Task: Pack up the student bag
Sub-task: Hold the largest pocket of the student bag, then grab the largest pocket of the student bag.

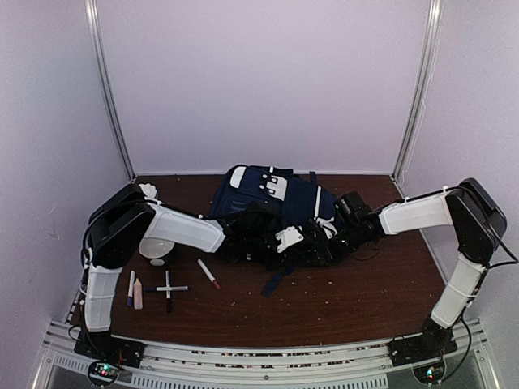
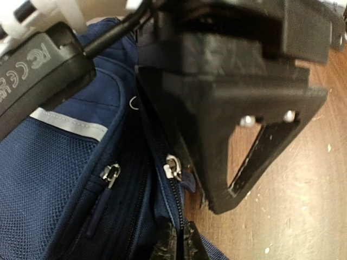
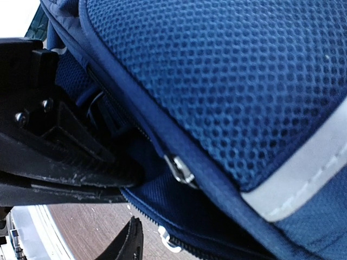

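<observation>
A: Room, quick?
B: Pale walls w/ faint lilac tint: back wall point(image 1: 259, 81), left wall point(image 1: 40, 121), right wall point(image 1: 482, 89).
A: Corners?
B: Metal posts point(image 1: 109, 89) run up at far left & far right.
A: Furniture?
B: One dark brown wood table point(image 1: 349, 304), light specks scattered over it. Ribbed alu rail point(image 1: 268, 356) along near edge.
A: Light?
B: Soft, even.
</observation>
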You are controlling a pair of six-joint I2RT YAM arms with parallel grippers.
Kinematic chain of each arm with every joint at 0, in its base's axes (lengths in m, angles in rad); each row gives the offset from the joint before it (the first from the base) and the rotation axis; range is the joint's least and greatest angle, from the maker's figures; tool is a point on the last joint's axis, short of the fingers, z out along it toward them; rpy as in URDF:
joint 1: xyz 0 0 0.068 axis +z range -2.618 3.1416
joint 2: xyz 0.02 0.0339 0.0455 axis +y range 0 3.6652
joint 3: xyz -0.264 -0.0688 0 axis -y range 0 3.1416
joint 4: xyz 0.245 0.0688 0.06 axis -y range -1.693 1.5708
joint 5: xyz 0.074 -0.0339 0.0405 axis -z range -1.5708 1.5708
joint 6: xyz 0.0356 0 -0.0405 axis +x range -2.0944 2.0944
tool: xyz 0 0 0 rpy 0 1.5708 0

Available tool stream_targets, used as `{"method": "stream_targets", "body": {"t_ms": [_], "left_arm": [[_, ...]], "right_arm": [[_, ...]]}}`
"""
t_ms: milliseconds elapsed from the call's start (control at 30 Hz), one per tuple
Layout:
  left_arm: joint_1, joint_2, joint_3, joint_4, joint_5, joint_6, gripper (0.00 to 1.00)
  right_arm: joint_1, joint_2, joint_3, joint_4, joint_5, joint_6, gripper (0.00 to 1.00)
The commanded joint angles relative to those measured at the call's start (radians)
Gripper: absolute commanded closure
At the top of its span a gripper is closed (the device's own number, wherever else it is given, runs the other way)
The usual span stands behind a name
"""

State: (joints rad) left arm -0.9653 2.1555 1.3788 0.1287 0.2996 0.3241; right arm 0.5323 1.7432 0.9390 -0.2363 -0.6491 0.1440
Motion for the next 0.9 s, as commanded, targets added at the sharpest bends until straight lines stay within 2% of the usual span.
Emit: {"method": "stream_targets", "body": {"t_ms": [0, 167, 333, 433, 700, 867], "left_arm": [[-0.016, -0.014, 0.040, 0.102, 0.151, -0.076, 0.99], [-0.016, -0.017, 0.043, 0.112, 0.170, -0.091, 1.00], [-0.016, -0.020, 0.040, 0.109, 0.177, -0.093, 1.00], [-0.016, -0.023, 0.037, 0.110, 0.170, -0.092, 1.00], [-0.015, -0.040, 0.030, 0.051, 0.115, -0.052, 0.99], [-0.015, -0.056, 0.014, 0.031, 0.080, -0.019, 0.99]], "right_arm": [[0.003, 0.011, 0.028, 0.075, 0.022, 0.027, 0.53], [0.005, 0.008, 0.022, 0.106, 0.044, 0.031, 0.59], [0.005, 0.003, 0.016, 0.155, 0.024, 0.032, 0.81], [0.005, -0.002, 0.022, 0.141, -0.001, 0.031, 0.90], [-0.028, -0.104, 0.033, -0.086, -0.056, -0.049, 0.99], [-0.094, -0.120, 0.067, -0.233, -0.058, -0.109, 1.00]]}}
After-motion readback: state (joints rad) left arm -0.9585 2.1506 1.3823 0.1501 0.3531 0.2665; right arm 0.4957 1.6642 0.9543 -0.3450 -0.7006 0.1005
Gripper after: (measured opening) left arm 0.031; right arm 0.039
